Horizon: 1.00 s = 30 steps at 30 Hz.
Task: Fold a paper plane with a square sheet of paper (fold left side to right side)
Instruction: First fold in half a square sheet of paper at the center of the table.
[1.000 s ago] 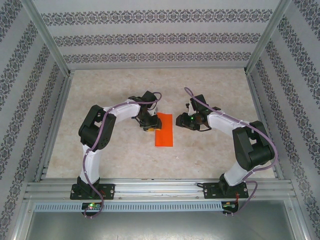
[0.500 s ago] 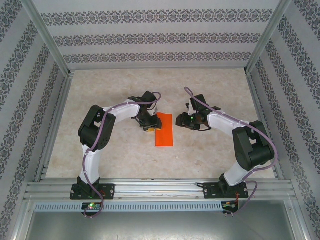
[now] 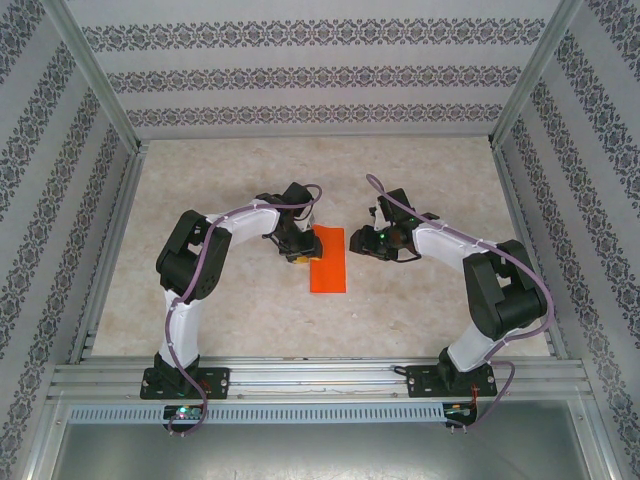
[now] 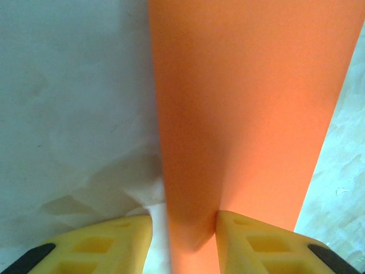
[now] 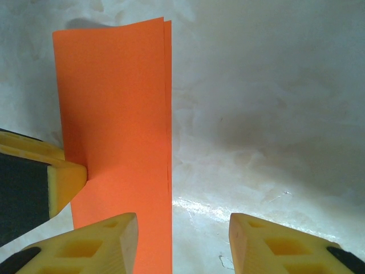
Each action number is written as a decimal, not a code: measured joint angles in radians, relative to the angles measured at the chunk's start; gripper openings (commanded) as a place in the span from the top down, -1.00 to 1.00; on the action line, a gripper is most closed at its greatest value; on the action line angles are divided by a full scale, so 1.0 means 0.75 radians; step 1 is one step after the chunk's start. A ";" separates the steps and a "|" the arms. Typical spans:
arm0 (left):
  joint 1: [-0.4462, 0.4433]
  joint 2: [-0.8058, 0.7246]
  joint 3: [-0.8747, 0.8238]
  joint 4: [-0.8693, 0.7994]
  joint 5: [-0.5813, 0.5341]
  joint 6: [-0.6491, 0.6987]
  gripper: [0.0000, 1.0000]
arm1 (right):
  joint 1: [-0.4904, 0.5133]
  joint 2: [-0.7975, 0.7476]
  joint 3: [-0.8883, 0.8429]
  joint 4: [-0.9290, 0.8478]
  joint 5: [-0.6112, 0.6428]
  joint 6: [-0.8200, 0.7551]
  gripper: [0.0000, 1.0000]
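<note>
At the near edge of the table point(image 3: 420, 180), the two arms rose from their bases and bent inward toward the middle. There the sheet point(image 3: 328, 262) lay flat on the table. It was folded into a narrow orange strip with its long sides running near to far, and two layers showed along one long edge in the right wrist view.

The left gripper point(image 3: 298, 252) was at the far part of the strip's left side. Its yellow fingers point(image 4: 114, 245) stood partway apart, astride the long edge: one was over the bare table and the other over the paper. One fingertip pressed on the paper, but the jaws held nothing.

The right gripper point(image 3: 360, 241) hung just beside the strip's far right corner, across from the left one. Its jaws were also partway open and empty, with one finger over the paper's edge and the other over the table. Beyond both grippers, the table ran bare to the patterned far wall point(image 3: 320, 75).
</note>
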 measured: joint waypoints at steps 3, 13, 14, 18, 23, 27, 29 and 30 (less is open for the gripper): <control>0.000 -0.001 0.000 0.000 -0.001 0.001 0.25 | 0.000 0.000 0.000 0.000 0.000 0.000 0.07; 0.000 0.000 0.001 -0.002 0.001 0.025 0.23 | 0.000 0.001 0.000 0.000 0.000 0.000 0.07; 0.000 0.000 0.001 -0.003 0.001 0.031 0.23 | 0.000 0.002 0.001 -0.001 0.000 0.000 0.08; 0.000 0.001 0.003 -0.005 0.002 0.045 0.23 | 0.000 0.006 0.002 -0.003 0.000 0.000 0.08; 0.000 0.003 0.004 -0.006 0.002 0.045 0.23 | 0.000 0.006 0.002 -0.005 0.000 0.000 0.08; 0.000 0.005 0.009 -0.011 0.002 0.045 0.23 | 0.000 0.006 0.003 -0.005 0.000 0.000 0.08; 0.000 0.006 0.011 -0.014 0.002 0.044 0.23 | 0.001 0.007 0.003 -0.005 0.000 0.000 0.07; 0.000 0.007 0.013 -0.015 0.002 0.045 0.23 | 0.000 0.007 0.003 -0.005 0.000 0.000 0.07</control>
